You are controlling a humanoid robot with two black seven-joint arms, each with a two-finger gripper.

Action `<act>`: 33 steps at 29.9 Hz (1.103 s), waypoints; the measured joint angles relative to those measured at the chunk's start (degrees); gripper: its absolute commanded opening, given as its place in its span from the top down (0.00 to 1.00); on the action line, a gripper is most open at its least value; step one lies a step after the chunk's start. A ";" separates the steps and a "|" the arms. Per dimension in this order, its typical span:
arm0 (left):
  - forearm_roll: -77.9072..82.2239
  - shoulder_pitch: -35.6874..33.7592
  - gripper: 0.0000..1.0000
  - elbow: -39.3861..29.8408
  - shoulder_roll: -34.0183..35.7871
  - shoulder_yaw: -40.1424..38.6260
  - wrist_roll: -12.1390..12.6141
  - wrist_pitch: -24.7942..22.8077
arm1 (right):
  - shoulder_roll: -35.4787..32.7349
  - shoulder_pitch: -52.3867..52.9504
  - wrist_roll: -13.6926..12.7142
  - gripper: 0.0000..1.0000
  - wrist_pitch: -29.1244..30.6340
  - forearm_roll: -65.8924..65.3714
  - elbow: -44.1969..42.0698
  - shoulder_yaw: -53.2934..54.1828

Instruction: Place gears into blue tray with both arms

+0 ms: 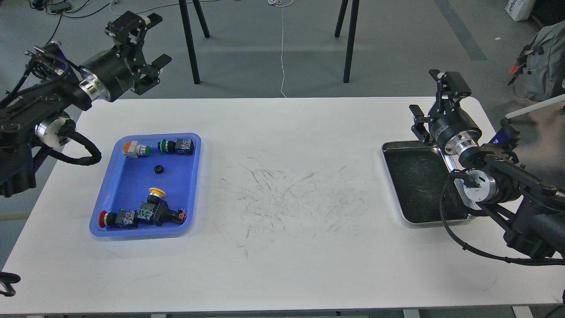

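A lone gear (158, 169) sits inside the blue tray (115, 197); left gripper (156, 42) and right gripper (435, 97) hover beyond it, fingers apart, empty.

place: robotics lab or workshop | evidence: scuffed white table (282, 247); grey floor (265, 48) with loose cables (66, 6); black stand legs (190, 42); metal tray (415, 221); backpack (545, 62) at right

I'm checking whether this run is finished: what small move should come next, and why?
Probably none beyond holding both arms clear. The only gear I can see already lies inside the blue tray, the silver tray looks empty, and the left gripper and right gripper are both open, raised and holding nothing.
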 measured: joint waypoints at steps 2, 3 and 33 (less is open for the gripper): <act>-0.70 0.11 0.00 0.69 -0.38 -0.25 0.00 0.00 | -0.06 0.05 -0.24 0.01 0.20 0.79 0.06 0.00; -1.09 0.17 0.00 1.01 -0.67 -0.41 0.00 0.01 | -0.07 0.06 -0.27 0.01 0.25 0.93 0.12 0.00; -12.41 5.37 0.00 8.69 -7.37 -5.52 0.00 0.01 | 0.11 0.68 -0.05 0.01 -0.08 1.17 -0.50 1.41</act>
